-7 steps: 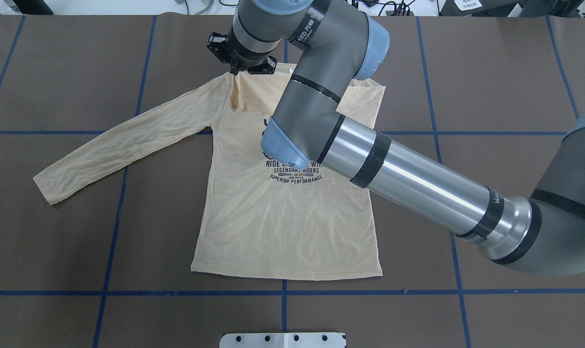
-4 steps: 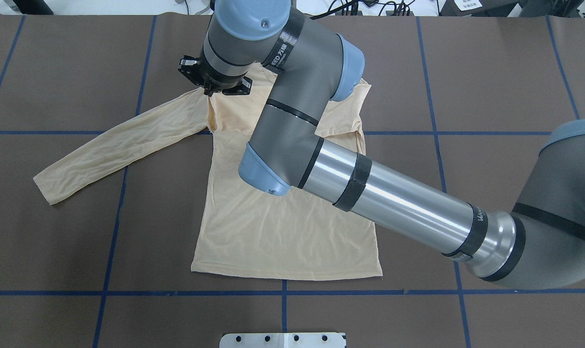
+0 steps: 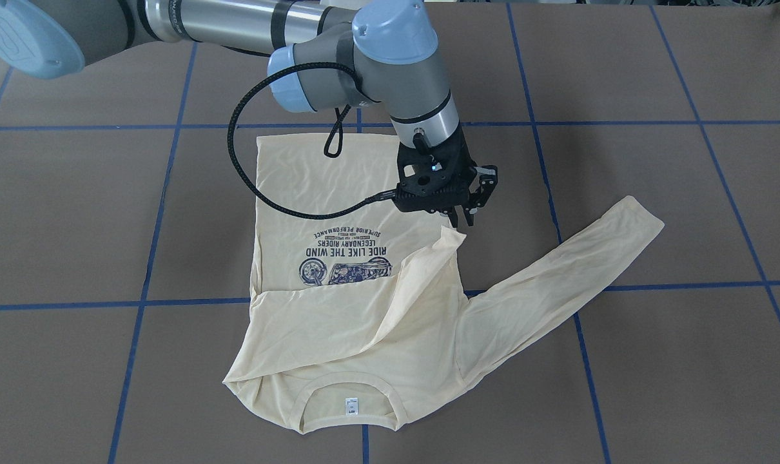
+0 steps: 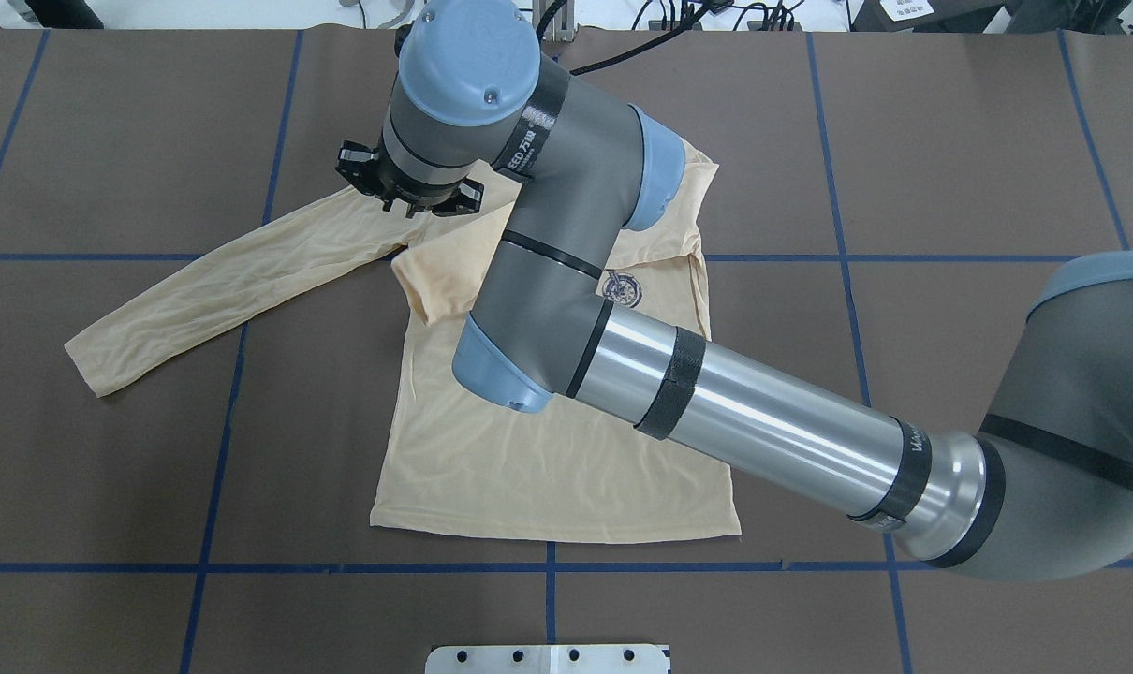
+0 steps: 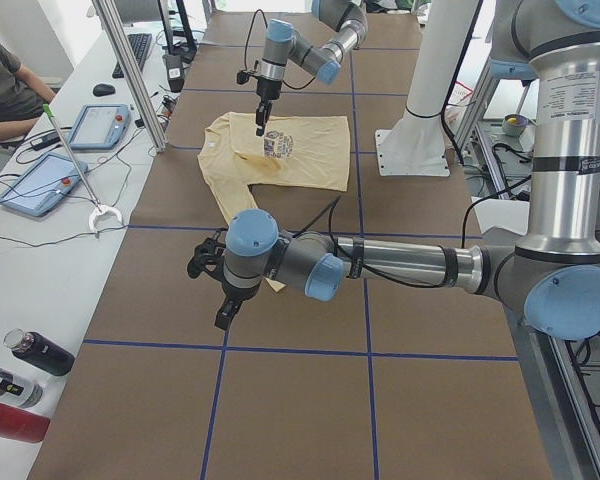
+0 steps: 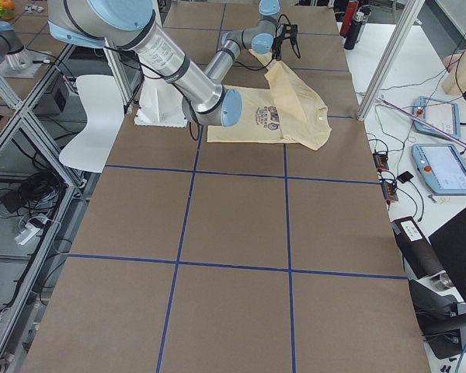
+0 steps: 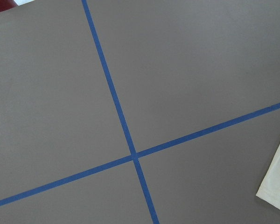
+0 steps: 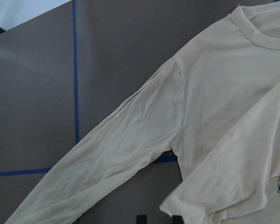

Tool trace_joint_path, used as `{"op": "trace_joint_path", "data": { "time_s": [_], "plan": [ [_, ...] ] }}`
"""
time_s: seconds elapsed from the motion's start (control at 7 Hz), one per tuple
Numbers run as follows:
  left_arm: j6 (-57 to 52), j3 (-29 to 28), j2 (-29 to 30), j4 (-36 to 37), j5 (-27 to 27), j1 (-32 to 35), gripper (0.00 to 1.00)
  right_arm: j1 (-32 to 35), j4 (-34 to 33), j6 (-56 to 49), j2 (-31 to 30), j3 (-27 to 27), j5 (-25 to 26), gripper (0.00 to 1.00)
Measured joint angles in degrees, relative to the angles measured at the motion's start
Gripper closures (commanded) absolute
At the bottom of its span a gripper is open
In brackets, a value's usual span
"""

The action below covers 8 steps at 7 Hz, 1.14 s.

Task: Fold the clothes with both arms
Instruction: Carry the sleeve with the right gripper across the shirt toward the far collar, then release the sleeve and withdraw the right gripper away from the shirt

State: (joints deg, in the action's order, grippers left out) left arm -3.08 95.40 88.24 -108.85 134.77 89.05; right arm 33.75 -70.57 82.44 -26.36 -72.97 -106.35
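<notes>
T-shirt (image 3: 338, 348) lies flat on the brown table (image 3: 622, 77), front side up. It is pale yellow. In the view from across the table, its neck is at 6 o'clock and its hem is at 12 o'clock.

One sleeve (image 3: 422, 277) is folded over the chest. It runs from the shoulder at 8 o'clock up toward 1 o'clock, right next to the dark blue print (image 3: 345, 258). The end of this sleeve lies just under the right gripper (image 3: 459, 220), at its 6 o'clock. The rest of the shirt spreads out from the gripper toward 7 o'clock.

The right gripper points down, close above the cloth. In its wrist camera the two black fingertips (image 8: 140, 218) stand apart. The sleeve end lies below them and is not pinched. So this hand is just starting to open and is letting go of the sleeve end.

The other sleeve (image 3: 557, 277) lies stretched out on the table toward 2 o'clock. A small white label (image 3: 350, 405) shows inside the neck. Blue tape lines (image 3: 74, 127) cross the table.

The left gripper (image 5: 223, 315) hangs over bare table near the cuff of the stretched sleeve. Only the side view shows it, so I cannot tell if it is open or closed. Its wrist camera sees a corner of pale cloth at 4 o'clock.
</notes>
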Motion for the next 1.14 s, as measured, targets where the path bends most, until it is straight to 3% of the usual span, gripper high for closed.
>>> {"op": "trace_joint_path", "data": {
  "time_s": [0.14, 0.57, 0.71, 1.14],
  "plan": [
    [0.0, 0.0, 0.0, -0.1, 0.0, 0.0, 0.0, -0.2, 1.1, 0.0, 0.2, 1.2, 0.4, 0.03],
    [2.3, -2.8, 2.4, -2.5, 0.0, -1.4, 0.0, 1.0, 3.7, 1.7, -0.1, 1.7, -0.9, 0.02],
    [7.7, -5.7, 4.0, -6.9, -0.1, -4.3, 0.01, 2.8, 3.6, 2.3, -2.8, -0.8, -4.3, 0.03],
    [27.1, -10.6, 5.0, -19.2, 0.5, -16.0, 0.01, 9.6, 0.6, 2.5, -18.4, -14.2, -12.7, 0.09]
  ]
}}
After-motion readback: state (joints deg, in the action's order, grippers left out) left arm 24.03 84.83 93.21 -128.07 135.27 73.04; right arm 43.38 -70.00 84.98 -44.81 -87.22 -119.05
